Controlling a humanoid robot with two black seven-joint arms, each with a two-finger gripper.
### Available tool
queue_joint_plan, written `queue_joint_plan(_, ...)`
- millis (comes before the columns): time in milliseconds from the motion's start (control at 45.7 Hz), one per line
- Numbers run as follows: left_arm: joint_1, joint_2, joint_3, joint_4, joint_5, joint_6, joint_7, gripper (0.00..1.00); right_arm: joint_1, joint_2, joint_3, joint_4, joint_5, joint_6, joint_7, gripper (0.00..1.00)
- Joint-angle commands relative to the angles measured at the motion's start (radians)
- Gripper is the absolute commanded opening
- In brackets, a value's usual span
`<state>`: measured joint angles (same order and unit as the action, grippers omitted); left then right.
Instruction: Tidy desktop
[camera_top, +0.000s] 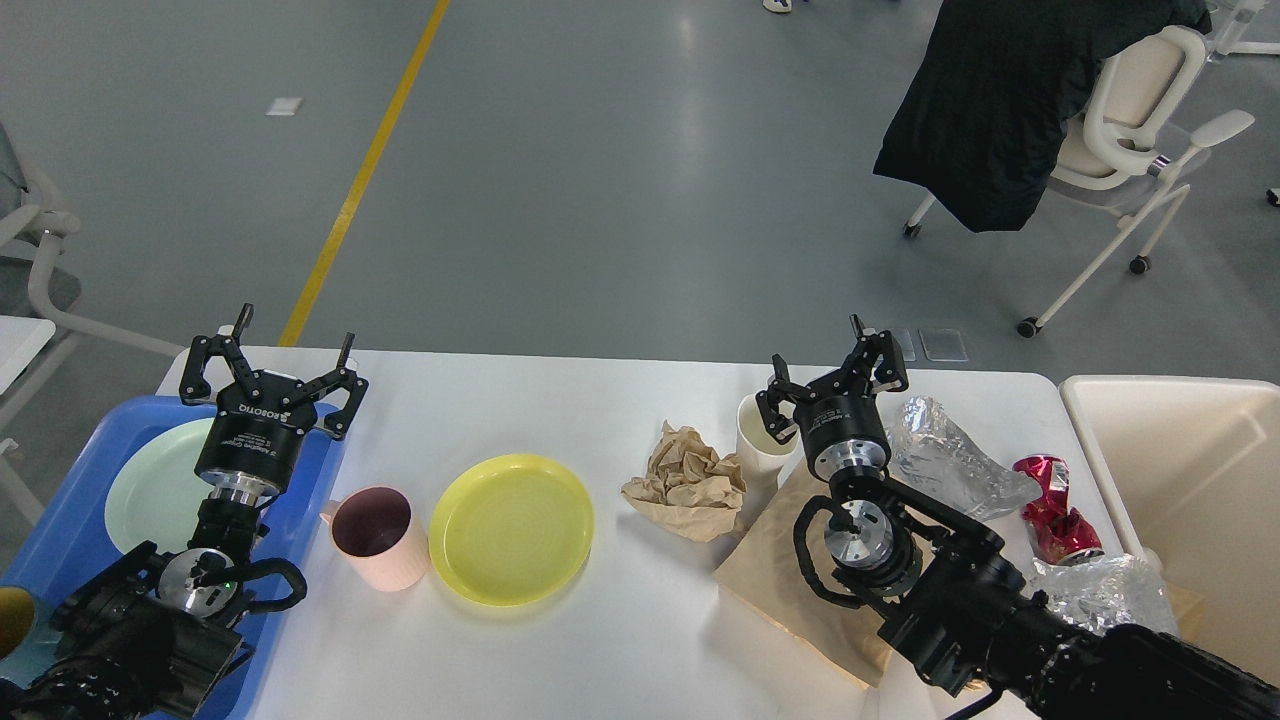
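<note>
The white desktop (600, 420) fills the near middle, between a blue tray (60, 510) on the left and a cream bin (1180, 450) on the right. The left gripper (285, 362), marked ROBOTIQ, has its jaws spread wide, empty. The right gripper (835, 365) is also spread, empty, beside a white cup (755, 435).

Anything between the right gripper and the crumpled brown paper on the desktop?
Yes. The white cup stands on the desktop directly between the open right gripper and the crumpled brown paper, touching or nearly touching the paper's right side.
</note>
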<state>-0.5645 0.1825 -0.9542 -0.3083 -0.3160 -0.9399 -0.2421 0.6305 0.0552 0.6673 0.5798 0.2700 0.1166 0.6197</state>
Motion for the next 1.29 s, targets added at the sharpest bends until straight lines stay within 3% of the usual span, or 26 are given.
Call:
queue_joint_plan(0,0.0,0.0,0.0,0.0,0.0,0.001,0.0,1.0,0.0,0.0,0.0,0.0,0.0,0.0,0.0,1.0)
queue_joint_plan(328,-0.011,-0.012,-0.002,0.002,0.012,0.033,0.003,1.0,0.0,0.0,0.0,0.0,0.0,0.0,0.0,1.0)
queue_joint_plan(525,-0.118,0.081,0.175,0.005,0.176,0.265,0.003,1.0,0.0,0.0,0.0,0.0,0.0,0.0,0.0,1.0)
queue_joint_plan(678,-0.253,0.205,0.406,0.005,0.249,0.47,0.004,1.0,0.0,0.0,0.0,0.0,0.0,0.0,0.0,1.0)
queue_joint_plan(787,-0.376,0.219,0.557,0.005,0.252,0.558,0.004,1.0,0.0,0.0,0.0,0.0,0.0,0.0,0.0,1.0)
queue_joint_plan(896,-0.507,0.213,0.753,0.005,0.255,0.57,0.004,1.0,0.0,0.0,0.0,0.0,0.0,0.0,0.0,1.0)
queue_joint_plan(984,-0.626,0.192,0.986,0.003,0.255,0.564,0.004,1.0,0.0,0.0,0.0,0.0,0.0,0.0,0.0,1.0)
queue_joint_plan(1137,-0.779,0.062,1.432,0.002,0.259,0.561,0.004,1.0,0.0,0.0,0.0,0.0,0.0,0.0,0.0,1.0)
queue_joint_plan(1268,-0.847,-0.037,1.67,-0.002,0.259,0.553,0.003,1.0,0.0,0.0,0.0,0.0,0.0,0.0,0.0,1.0)
